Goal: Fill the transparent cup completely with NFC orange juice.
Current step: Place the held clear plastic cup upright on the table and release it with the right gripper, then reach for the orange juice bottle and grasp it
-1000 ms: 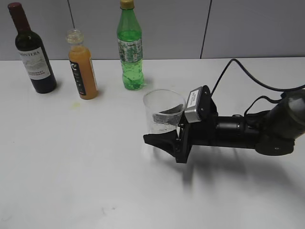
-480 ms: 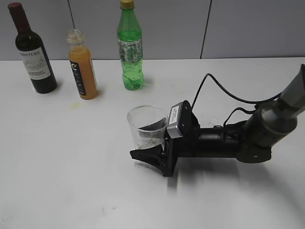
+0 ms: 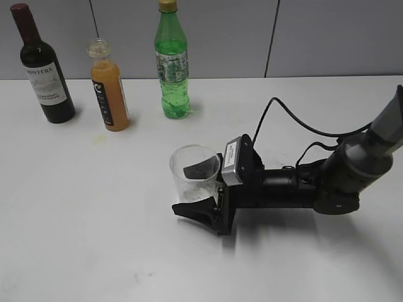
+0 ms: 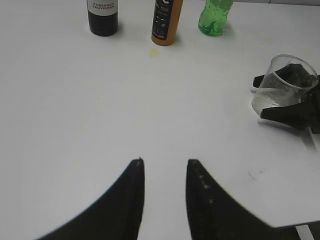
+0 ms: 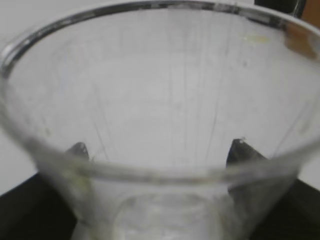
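The transparent cup (image 3: 195, 165) stands empty near the middle of the white table. It also shows in the left wrist view (image 4: 282, 82) and fills the right wrist view (image 5: 160, 100). My right gripper (image 3: 182, 189) lies level with the table, and its black fingers (image 5: 159, 148) are open around the cup. The NFC orange juice bottle (image 3: 109, 88) stands upright at the back left, nearly full; its lower part shows in the left wrist view (image 4: 166, 22). My left gripper (image 4: 164, 162) is open and empty over bare table, well in front of the bottles. It is out of the exterior view.
A dark wine bottle (image 3: 44, 69) stands left of the juice bottle and a green soda bottle (image 3: 172, 63) to its right, all along the back wall. A small yellow stain (image 3: 99, 138) lies in front of the juice bottle. The right arm's cable (image 3: 296, 126) loops behind the wrist.
My right gripper carried the cup leftward and toward the front of the table, then lowered it slightly. The bottles have not moved.
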